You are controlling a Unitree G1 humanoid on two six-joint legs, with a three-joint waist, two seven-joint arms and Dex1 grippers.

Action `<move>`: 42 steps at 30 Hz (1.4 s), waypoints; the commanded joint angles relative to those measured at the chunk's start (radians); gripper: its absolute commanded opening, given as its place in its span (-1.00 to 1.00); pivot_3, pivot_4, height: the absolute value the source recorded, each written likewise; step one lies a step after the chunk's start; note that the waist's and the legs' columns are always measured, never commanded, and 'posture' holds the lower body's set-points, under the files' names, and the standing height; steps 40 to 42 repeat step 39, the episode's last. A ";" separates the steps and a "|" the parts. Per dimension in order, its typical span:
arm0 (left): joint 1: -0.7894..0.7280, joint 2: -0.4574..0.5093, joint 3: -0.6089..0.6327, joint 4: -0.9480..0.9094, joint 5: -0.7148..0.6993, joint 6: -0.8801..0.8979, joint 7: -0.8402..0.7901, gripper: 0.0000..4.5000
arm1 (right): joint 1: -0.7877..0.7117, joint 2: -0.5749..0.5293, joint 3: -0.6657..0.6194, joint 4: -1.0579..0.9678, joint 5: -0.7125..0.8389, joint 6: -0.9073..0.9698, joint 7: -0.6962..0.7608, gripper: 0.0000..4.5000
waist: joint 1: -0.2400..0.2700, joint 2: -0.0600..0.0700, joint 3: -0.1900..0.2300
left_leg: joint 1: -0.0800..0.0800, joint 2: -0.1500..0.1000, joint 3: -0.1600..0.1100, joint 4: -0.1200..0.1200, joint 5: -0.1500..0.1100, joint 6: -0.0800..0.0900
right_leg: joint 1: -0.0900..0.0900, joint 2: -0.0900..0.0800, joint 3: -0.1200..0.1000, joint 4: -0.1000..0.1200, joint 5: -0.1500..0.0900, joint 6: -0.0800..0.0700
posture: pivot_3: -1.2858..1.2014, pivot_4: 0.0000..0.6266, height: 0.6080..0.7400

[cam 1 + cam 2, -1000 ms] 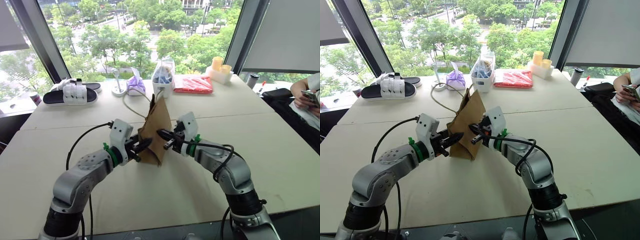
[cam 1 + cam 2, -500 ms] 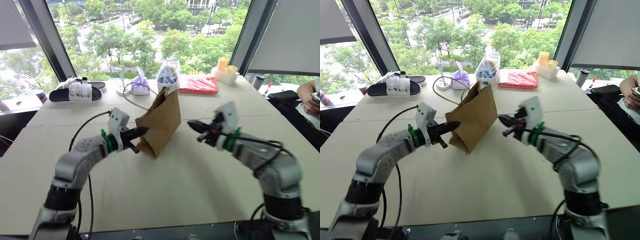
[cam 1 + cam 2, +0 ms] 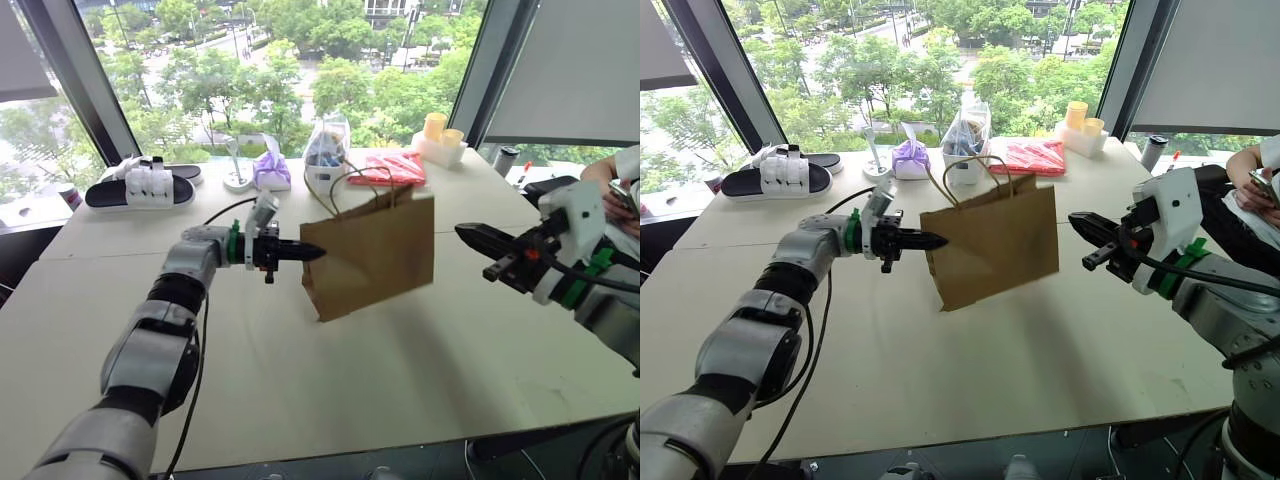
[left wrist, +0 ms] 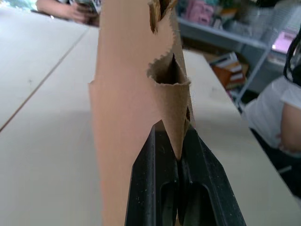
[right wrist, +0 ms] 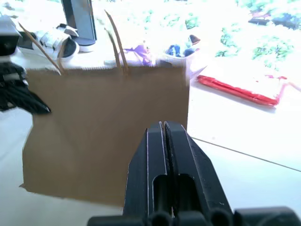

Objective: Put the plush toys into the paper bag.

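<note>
Beyond the pale desk [image 3: 420, 360], windows show trees. Over its middle the bag [image 3: 372, 255] hangs tilted, its near edge pinched in the clenched left end effector [image 3: 305, 253]. The right end effector [image 3: 470, 236], clenched on nothing, hovers just beside the bag's other side. This looks like the bag-opening step (no toys can be made out); next, stand it upright and spread its mouth.

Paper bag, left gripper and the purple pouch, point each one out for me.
paper bag [image 3: 375, 255]: left eye view, middle of its brown side panel.
left gripper [image 3: 312, 253]: left eye view, fingertips shut on the bag's edge.
purple pouch [image 3: 911, 158]: right eye view, its gathered body.
</note>
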 commanded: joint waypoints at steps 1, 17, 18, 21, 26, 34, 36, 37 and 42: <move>-0.071 -0.008 0.006 0.073 0.044 -0.071 -0.053 -0.99 | 0.006 -0.024 -0.055 -0.046 0.044 0.008 -0.029 -1.00 | -0.001 0.000 0.000 | 0.000 0.000 0.000 0.000 0.000 0.000 | 0.000 0.000 0.000 0.000 0.000 0.000 | 0.03 -0.52 1.00; -0.135 0.003 0.021 0.189 0.219 -0.179 0.049 0.43 | 0.011 -0.054 0.049 -0.027 0.091 -0.054 -0.106 -1.00 | 0.000 0.000 0.000 | -0.001 0.000 0.000 0.003 -0.001 0.001 | 0.000 0.000 0.000 0.001 0.000 0.000 | 0.03 -0.52 1.00; -0.133 0.014 0.025 0.186 0.227 -0.190 0.056 0.63 | 0.014 -0.057 0.063 -0.021 0.085 -0.064 -0.102 -1.00 | 0.000 0.000 0.000 | -0.001 0.000 0.000 0.003 -0.001 0.001 | 0.000 0.000 0.000 0.001 0.000 0.000 | 0.03 -0.52 1.00; -0.123 0.055 0.052 0.170 0.231 -0.219 0.080 0.99 | 0.038 -0.090 0.119 -0.009 0.049 -0.098 -0.069 -1.00 | 0.000 0.000 0.000 | -0.001 0.000 0.000 0.003 -0.001 0.001 | 0.000 0.000 0.000 0.002 0.000 0.000 | 0.03 -0.52 1.00; -0.043 0.150 0.119 0.056 0.177 -0.189 0.061 0.99 | 0.083 -0.125 0.215 0.043 -0.019 -0.186 0.015 -1.00 | -0.001 0.000 0.000 | -0.001 0.000 0.000 0.004 -0.001 0.002 | 0.000 0.000 0.000 0.002 0.000 0.001 | 0.03 -0.52 1.00; 0.333 0.232 0.231 -0.654 -0.018 0.241 0.166 0.99 | 0.128 -0.192 0.308 0.128 -0.112 -0.314 0.179 -1.00 | 0.000 0.000 0.000 | -0.001 0.003 -0.001 0.006 -0.002 0.004 | 0.000 0.000 0.000 0.003 0.000 0.001 | 0.03 -0.52 1.00; 0.462 0.239 0.264 -0.878 -0.076 0.358 0.247 0.99 | 0.126 -0.203 0.327 0.145 -0.126 -0.335 0.214 -1.00 | 0.001 0.000 0.000 | -0.002 0.003 -0.002 0.008 -0.002 0.004 | 0.001 0.000 0.000 0.003 0.000 0.001 | 0.03 -0.52 1.00; 0.521 0.240 0.283 -0.980 -0.108 0.420 0.288 0.99 | 0.123 -0.205 0.337 0.154 -0.134 -0.344 0.225 -1.00 | 0.000 0.000 0.000 | -0.001 0.003 -0.002 0.008 -0.002 0.004 | 0.001 0.000 0.001 0.003 0.000 0.001 | 0.03 -0.52 1.00; 0.589 0.241 0.306 -1.102 -0.147 0.498 0.355 0.99 | 0.108 -0.203 0.358 0.171 -0.150 -0.356 0.238 -1.00 | -0.001 0.000 0.000 | -0.001 0.004 -0.002 0.008 -0.002 0.004 | 0.001 -0.001 0.002 0.003 0.000 0.001 | 0.03 -0.52 1.00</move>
